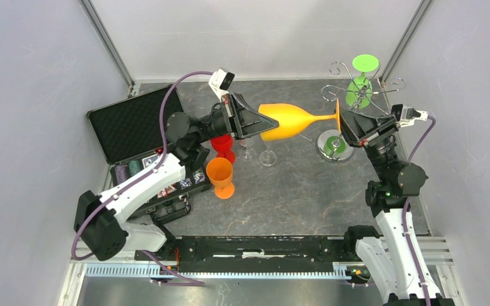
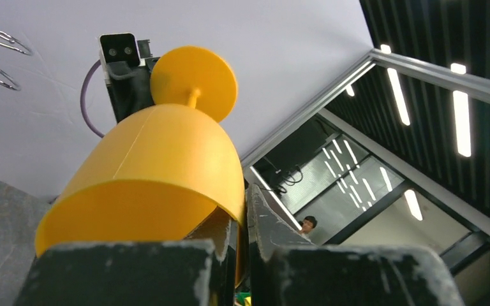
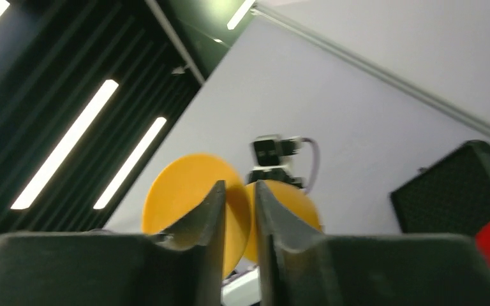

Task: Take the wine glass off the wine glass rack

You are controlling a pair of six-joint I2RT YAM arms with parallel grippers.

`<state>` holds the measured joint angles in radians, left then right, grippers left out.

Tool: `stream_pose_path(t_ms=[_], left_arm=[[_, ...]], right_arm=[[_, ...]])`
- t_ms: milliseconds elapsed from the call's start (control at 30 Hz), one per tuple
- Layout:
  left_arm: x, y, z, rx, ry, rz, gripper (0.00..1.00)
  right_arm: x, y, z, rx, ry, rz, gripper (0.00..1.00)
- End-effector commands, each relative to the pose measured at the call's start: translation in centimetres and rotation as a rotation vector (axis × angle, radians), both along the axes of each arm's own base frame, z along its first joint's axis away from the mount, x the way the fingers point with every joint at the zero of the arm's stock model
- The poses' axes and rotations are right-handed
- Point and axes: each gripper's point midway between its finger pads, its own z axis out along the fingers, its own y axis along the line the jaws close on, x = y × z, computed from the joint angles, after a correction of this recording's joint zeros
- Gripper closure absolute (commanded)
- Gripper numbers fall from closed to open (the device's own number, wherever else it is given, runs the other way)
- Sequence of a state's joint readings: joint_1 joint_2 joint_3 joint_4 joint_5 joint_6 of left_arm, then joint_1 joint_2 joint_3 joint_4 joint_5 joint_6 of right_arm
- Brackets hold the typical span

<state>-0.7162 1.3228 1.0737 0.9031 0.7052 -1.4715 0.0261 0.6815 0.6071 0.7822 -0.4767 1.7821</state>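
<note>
Your left pincer (image 1: 259, 121) pinches the yellow wine glass (image 1: 291, 120) by its rim. Your right pincer (image 1: 341, 131) is letting go of its foot, near the wine glass rack (image 1: 325, 148).

Quick headcount: six stemmed glasses total, as far as I can make out. Four are coloured plastic, one per colour: one yellow plastic wine glass (image 1: 290, 121), one green plastic wine glass (image 1: 360, 86), one orange plastic goblet (image 1: 220, 177) and one red plastic goblet (image 1: 222, 144). The red one is half hidden, so I can't swear there isn't a second. Then two small clear wine glasses (image 1: 268, 156). One silver wire wine glass rack (image 1: 325, 148) with a round shiny base. One open black hard case (image 1: 134, 124) with foam lining. And two black two-finger grippers, the left gripper (image 1: 269, 121) and the right gripper (image 1: 343, 127)
</note>
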Motion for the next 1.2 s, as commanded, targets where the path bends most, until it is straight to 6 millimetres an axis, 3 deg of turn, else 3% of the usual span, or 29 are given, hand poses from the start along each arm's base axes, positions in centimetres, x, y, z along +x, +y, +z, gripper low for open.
stream_pose_path(t_ms=[0,100,233,467,667,1033,1167], left_arm=[[-2.6,1.2,1.8,0.02,-0.188,0.061,0.98],[-1.8,1.3,0.8,0.112,-0.227,0.15,0.98],[0.0,1.9,-1.5,0.298,-0.267,0.298,0.98],[2.5,5.5,-8.9,0.782,-0.342,0.461,0.98],[2.9,7.4,-15.1,1.087,-0.316,0.447,0.98],[1.8,6.4,-22.3,1.42,-0.361,0.314,0.98],[2.3,6.0,-24.5,1.537,-0.37,0.304,0.98]], right_arm=[[2.0,0.1,-2.1,-0.142,0.046,-0.104,0.62],[2.3,-0.3,-2.2,-0.195,0.032,-0.17,0.39],[2.8,-1.0,-2.4,-0.259,0.021,-0.266,0.28],[3.4,-1.8,-2.6,-0.325,0.025,-0.35,0.26],[3.6,-1.6,-3.4,-0.334,0.038,-0.336,0.27],[3.9,-1.3,-4.9,-0.34,0.074,-0.313,0.29],[3.9,-1.2,-5.3,-0.343,0.082,-0.302,0.29]])
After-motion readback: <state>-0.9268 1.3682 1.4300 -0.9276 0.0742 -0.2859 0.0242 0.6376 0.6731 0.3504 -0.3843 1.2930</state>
